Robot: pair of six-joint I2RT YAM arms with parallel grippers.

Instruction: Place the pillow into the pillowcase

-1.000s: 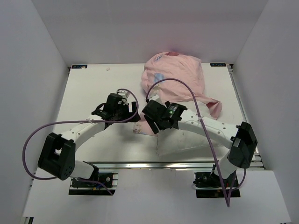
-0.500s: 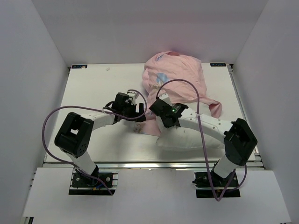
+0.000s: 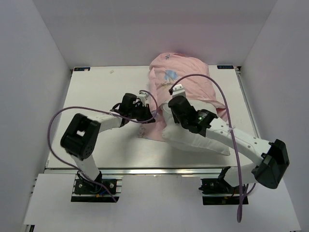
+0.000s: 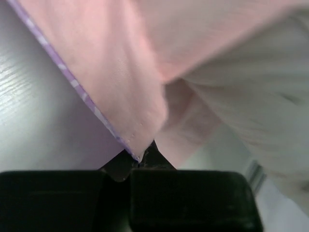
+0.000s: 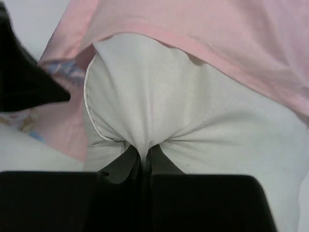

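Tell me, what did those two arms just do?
Both arms reached farther in. The left gripper closed on the hem of the thin pink-and-purple fabric pillowcase; the right gripper closed on a pinch of the plump white fabric pillow. The pillowcase's bulk stayed at the far side of the table.

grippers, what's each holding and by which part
Left gripper: the pillowcase, by a hem corner. Right gripper: the pillow, by a pinched fold of fabric.

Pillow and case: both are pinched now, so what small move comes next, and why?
Probably the right pincer pushes the pillow deeper while the left pincer holds the case by its hem: part of the pillow lies outside the opening.
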